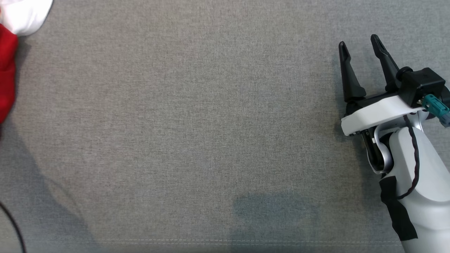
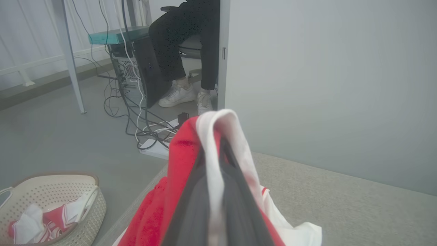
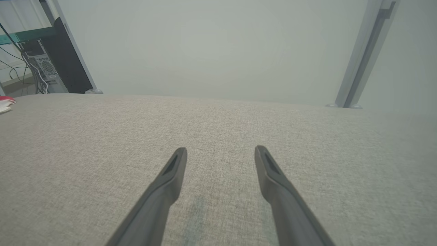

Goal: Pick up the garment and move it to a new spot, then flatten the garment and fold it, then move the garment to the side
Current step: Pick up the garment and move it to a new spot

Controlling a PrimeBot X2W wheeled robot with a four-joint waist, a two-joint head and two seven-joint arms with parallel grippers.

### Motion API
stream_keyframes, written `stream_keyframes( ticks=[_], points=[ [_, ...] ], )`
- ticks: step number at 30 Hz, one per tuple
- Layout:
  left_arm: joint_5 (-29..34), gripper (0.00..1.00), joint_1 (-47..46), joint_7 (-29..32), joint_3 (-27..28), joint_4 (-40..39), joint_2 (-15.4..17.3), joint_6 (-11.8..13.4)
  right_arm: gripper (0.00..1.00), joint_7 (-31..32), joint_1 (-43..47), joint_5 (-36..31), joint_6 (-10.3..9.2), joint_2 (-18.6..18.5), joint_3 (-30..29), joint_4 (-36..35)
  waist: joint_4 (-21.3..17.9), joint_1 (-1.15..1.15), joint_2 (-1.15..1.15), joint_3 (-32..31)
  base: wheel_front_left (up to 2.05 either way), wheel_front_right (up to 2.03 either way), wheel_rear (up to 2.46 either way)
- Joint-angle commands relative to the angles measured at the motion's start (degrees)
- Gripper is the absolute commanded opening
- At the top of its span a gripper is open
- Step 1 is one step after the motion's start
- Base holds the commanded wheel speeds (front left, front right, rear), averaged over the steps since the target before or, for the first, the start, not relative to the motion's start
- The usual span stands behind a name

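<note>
Left tool (image 2: 215, 150): the two dark fingers are drawn close together and pinched on a fold of the garment (image 2: 177, 177), with a white band of the cloth running up between them and looping over the tips. The garment is red and white; it drapes down both sides of the fingers, red to the wrist view's left and white to its right. Its lower folds reach the grey woven desk (image 2: 341, 205) near that desk's edge. In the head view the same cloth sits at the far upper-left corner, white above red, cut off by the frame. Right tool (image 1: 358, 41): fingers spread wide with nothing between them, pointing up the head view, over bare desk at the right side, well apart from the garment. Cannot tell whether its tips touch the surface. Beyond the desk edge in the left wrist view, a pale perforated basket (image 2: 85, 184) stands on the floor (image 2: 51, 136), holding more red-and-white clothes (image 2: 51, 218). Farther back there are a computer tower (image 2: 133, 71), loose cables (image 2: 136, 116) running to a white power strip (image 2: 153, 150), and a seated person's legs in dark trousers with white shoes (image 2: 177, 95). A plain grey panel (image 2: 324, 85) rises behind the desk.
</note>
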Motion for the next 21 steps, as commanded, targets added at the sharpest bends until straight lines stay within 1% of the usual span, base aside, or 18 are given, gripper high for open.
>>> stream_keyframes(
  ticks=[1, 6, 10, 13, 17, 21],
  points=[
    [0.0, 0.00, -0.7, -0.4, -0.4, -2.2, 2.8, -0.3, 1.00, -0.3, 1.8, 0.4, 0.42, 0.5, 0.7, -0.8, 0.3, 0.00, 0.00, -0.9, 0.00, 0.00, 0.00],
    [-4.6, 0.00, 1.8, -1.1, -10.0, -14.6, -3.3, -0.4, 1.00, -0.3, 2.8, 0.9, 0.42, 0.6, 0.3, -0.5, 0.3, 0.00, 0.00, -4.0, 0.00, 0.00, 0.00],
    [-8.2, 0.00, 5.5, -1.2, -18.6, -26.5, -8.1, -0.4, 1.00, -0.3, 3.9, 1.1, 0.42, 0.7, 0.0, -0.5, -0.5, 0.00, 0.00, -6.6, 0.00, 0.00, 0.00],
    [-10.4, 0.00, 8.6, -1.3, -24.3, -33.2, -11.8, -0.4, 1.00, -0.3, 4.8, 1.5, 0.42, 0.5, 0.1, -0.4, -1.5, 0.00, 0.00, -8.5, 0.00, 0.00, 0.00],
    [-12.3, 0.00, 13.0, -1.3, -31.8, -37.3, -16.5, -0.4, 1.00, -0.3, 6.2, 2.1, 0.42, 0.7, 0.4, -0.3, -3.3, 0.00, 0.00, -10.9, 0.00, 0.00, 0.00],
    [-13.3, 0.00, 15.5, -1.3, -38.4, -37.8, -21.2, -0.4, 1.00, -0.3, 7.4, 2.6, 0.42, 0.6, 0.5, 0.0, -4.8, 0.00, 0.00, -12.8, 0.00, 0.00, 0.00]
  ],
)
